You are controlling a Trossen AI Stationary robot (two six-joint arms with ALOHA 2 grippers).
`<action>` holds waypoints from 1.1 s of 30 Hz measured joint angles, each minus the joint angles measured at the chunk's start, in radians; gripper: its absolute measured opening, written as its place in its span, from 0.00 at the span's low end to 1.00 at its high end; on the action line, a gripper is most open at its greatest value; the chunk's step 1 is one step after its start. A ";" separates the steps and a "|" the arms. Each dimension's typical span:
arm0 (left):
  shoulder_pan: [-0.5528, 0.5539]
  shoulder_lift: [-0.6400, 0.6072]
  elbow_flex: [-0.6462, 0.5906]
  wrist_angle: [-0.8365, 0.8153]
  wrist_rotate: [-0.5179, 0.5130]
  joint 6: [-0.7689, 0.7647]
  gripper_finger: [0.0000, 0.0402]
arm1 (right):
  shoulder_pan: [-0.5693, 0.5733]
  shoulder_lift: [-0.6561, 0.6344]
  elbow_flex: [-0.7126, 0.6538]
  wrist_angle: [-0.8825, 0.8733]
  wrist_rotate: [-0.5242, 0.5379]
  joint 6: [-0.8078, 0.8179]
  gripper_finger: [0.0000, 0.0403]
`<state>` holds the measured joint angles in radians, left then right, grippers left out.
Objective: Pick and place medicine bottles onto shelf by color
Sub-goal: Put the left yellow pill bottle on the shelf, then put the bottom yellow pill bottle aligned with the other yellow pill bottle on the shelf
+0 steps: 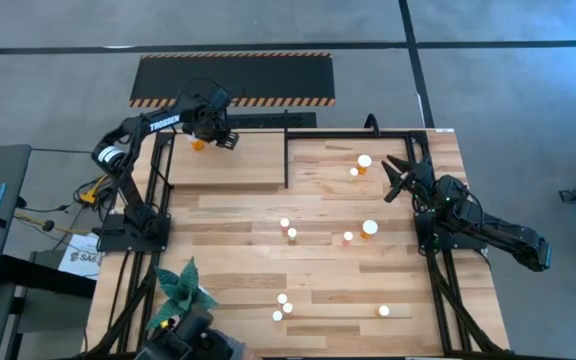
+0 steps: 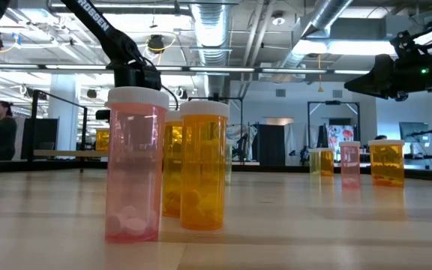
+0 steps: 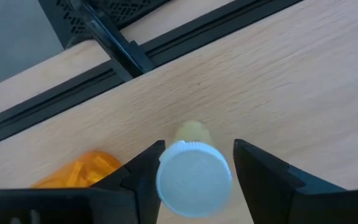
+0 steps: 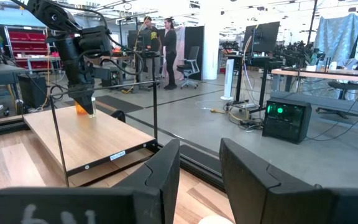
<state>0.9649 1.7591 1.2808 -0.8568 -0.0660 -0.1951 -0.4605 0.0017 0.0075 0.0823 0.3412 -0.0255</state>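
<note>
The shelf (image 1: pixel 230 160) is a light wooden board with black posts and rails at the table's far left. My left gripper (image 1: pixel 220 137) is over its far edge, fingers around a pale yellow medicine bottle with a white cap (image 3: pixel 194 180). An orange bottle (image 3: pixel 79 171) is right beside it on the board (image 1: pixel 198 145). Several more bottles stand on the table, some at the far right (image 1: pixel 365 161), some in the middle (image 1: pixel 290 232) and some near the front (image 1: pixel 282 305). My right gripper (image 1: pixel 396 178) is open and empty at the table's right, just to the right of the far-right bottles. My left gripper has the bottle's white cap (image 3: pixel 166 177) between its two fingers, coming from above and pointing down. The bottle stands upright under them, and its pale body (image 3: pixel 191 132) shows past the cap. Whether its base rests on the board, I cannot tell.
A black panel with hazard-striped edges (image 1: pixel 233 78) lies beyond the shelf. A green paper plant (image 1: pixel 183 285) is at the near left corner. The low view shows a pink bottle (image 2: pixel 135 165) and orange bottles (image 2: pixel 203 165) close up. People stand in the room behind (image 4: pixel 160 43).
</note>
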 joint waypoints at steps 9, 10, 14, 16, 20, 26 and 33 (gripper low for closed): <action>0.000 -0.068 0.000 0.002 -0.018 0.017 0.50 | 0.000 0.000 0.000 0.000 0.000 0.000 0.34; -0.001 -0.076 0.000 0.001 -0.019 0.017 0.51 | 0.000 0.000 0.000 0.000 0.000 0.000 0.34; -0.002 -0.098 0.000 0.003 -0.033 0.039 0.53 | 0.000 0.000 0.000 0.000 0.000 0.000 0.35; -0.002 -0.104 0.000 0.015 -0.037 0.052 0.53 | 0.000 0.000 0.000 0.000 0.000 0.000 0.34; -0.003 -0.133 0.000 0.052 -0.035 0.071 0.53 | 0.000 0.000 0.000 0.000 0.000 0.000 0.34; -0.046 -0.212 0.000 0.064 -0.036 0.078 0.53 | 0.000 0.000 0.000 0.000 0.000 0.000 0.34; -0.236 -0.300 -0.004 0.063 -0.041 0.053 0.53 | 0.000 0.000 0.000 0.000 0.000 0.000 0.34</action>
<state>0.7288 1.4587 1.2765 -0.7937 -0.1065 -0.1417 -0.4603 0.0017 0.0078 0.0826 0.3412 -0.0257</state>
